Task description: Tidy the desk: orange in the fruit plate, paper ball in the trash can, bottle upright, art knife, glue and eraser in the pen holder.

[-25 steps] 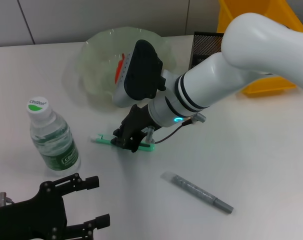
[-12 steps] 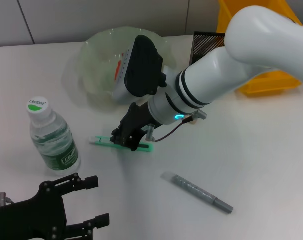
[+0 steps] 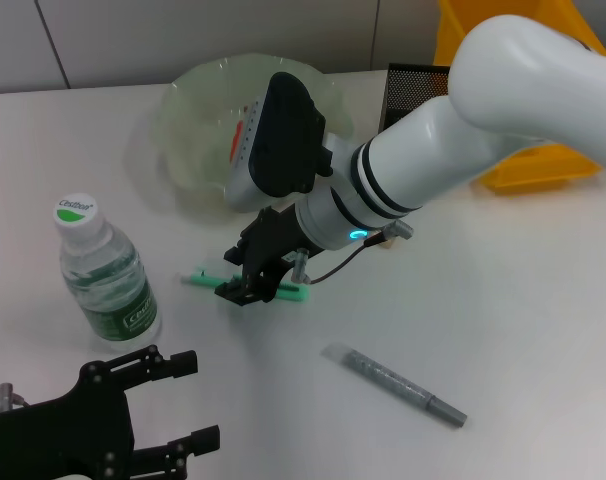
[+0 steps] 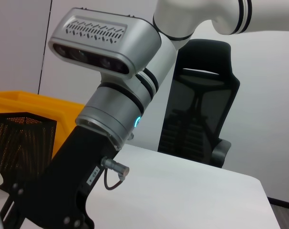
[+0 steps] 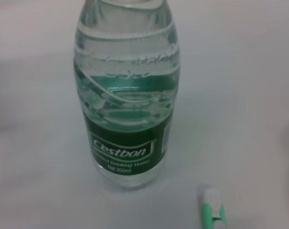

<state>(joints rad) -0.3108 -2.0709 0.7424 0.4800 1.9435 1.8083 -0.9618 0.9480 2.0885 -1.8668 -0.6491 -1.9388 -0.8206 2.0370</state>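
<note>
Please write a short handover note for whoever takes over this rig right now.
Right gripper: partly open over the green art knife at the desk.
Left gripper: open, parked near the front edge.
Done: bottle upright; something orange shows in the plate, mostly hidden.
Left: carry the knife to the mesh pen holder; the grey pen-like stick lies loose.
Eraser, paper ball: not visible.

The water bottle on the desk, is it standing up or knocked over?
Upright. The water bottle stands on its base on the desk, white cap on top, beside the right gripper.
</note>
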